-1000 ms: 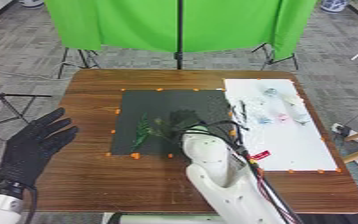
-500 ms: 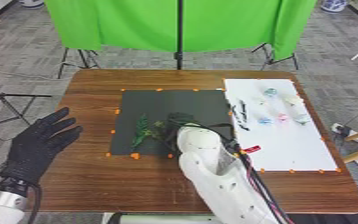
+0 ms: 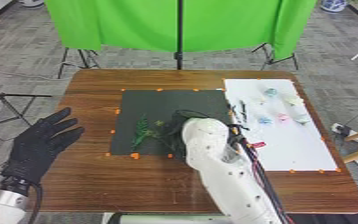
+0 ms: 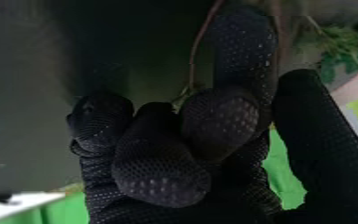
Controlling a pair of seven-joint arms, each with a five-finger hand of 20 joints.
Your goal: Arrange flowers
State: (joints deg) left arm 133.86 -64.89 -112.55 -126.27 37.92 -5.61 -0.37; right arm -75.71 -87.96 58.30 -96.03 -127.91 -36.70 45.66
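Fingers (image 4: 162,177) curled, stem (image 4: 195,55) beside, greenery (image 4: 346,45) near

The tabletop (image 3: 95,185) is showing brown wood grain, the mat (image 3: 158,100) is looking charcoal and the sheet (image 3: 291,150) white. The leafy sprig (image 3: 142,132) is showing deep green, one flower (image 3: 283,118) pink, another flower (image 3: 264,121) pale blue, while the left fingers (image 3: 71,134) are appearing black.
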